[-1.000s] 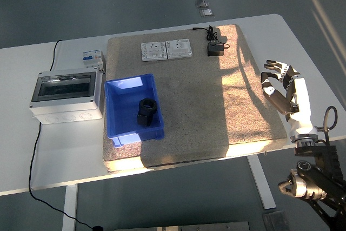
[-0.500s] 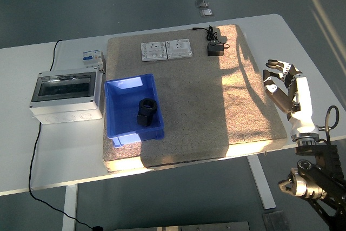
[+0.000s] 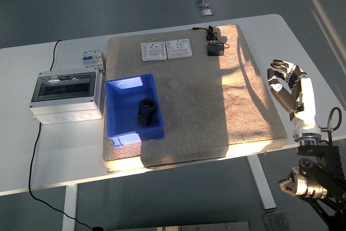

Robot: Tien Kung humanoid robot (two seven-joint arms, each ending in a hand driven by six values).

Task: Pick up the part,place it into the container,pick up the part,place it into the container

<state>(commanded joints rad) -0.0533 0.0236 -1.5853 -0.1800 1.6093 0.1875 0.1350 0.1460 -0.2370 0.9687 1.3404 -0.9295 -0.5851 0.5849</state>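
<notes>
Your right hand [image 3: 289,85] is drawing back toward the right edge of the white table [image 3: 54,150], a little farther out and nearer you than it was a second ago, when it sat closer to the tan mat [image 3: 216,112]. Its fingers are loosely spread and lightly curled, and they hold nothing. It hangs over bare tabletop just off the mat's right border, well apart from everything the task concerns.

The black part [image 3: 146,111] lies inside the blue container [image 3: 116,128], near the right side of its floor, and has not shifted across the three views. The container sits on the mat's left side, just beside the grey electrical enclosure [image 3: 66,96].

Judging from this, one placement is done and the arm is retreating after it. No second loose part is visible on the mat or the table: what remains there are two white wall sockets [image 3: 166,50] at the far edge and a small black adapter [image 3: 215,49] with its cable [image 3: 208,32]. So you either have both parts already in the bin, seen as one dark shape, or nothing left to fetch; the view does not settle which. Your left arm is out of sight.
</notes>
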